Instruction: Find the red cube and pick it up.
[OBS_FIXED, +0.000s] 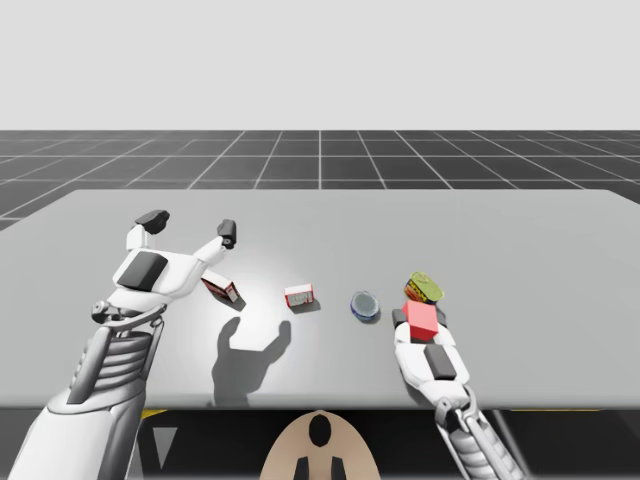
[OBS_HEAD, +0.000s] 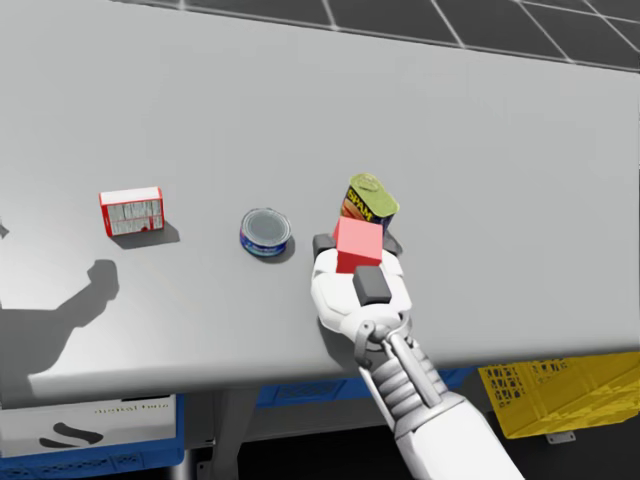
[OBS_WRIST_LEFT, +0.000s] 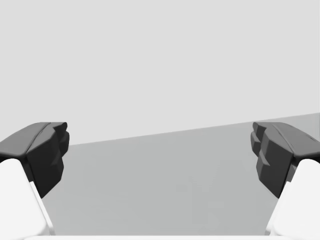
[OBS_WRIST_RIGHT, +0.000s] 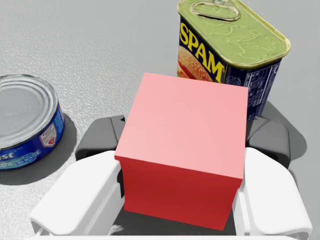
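The finding is done and so, by the look of it, is the grasp. The red cube (OBS_WRIST_RIGHT: 185, 150) sits between the fingers of my right gripper (OBS_HEAD: 357, 245), and in the right wrist view a dark pad presses each of its flanks, so I take the gripper to be clamped on it. What I cannot tell is whether the cube has left the grey table (OBS_FIXED: 520, 250). The hand lies low over the surface, so I judge that the lift itself is what remains.

My left gripper (OBS_FIXED: 190, 225) hangs above the table's left part with its fingers wide apart and nothing between them, well away from the work.

The tightest side is ahead of the cube. The tall blue rectangular tin with a yellow-green lid (OBS_WRIST_RIGHT: 230, 55) stands just beyond it, close to the right finger, so any push forward would likely knock it. The low round can with a blue label (OBS_WRIST_RIGHT: 25, 120) lies beside the left finger, apart from it. The small red-and-white box (OBS_HEAD: 132, 211) is further off towards my left arm, and a second such box (OBS_FIXED: 222, 289) lies under that arm.

The table's near edge runs close behind my right wrist – straight up is the open way, I judge, since nothing hangs over the cube
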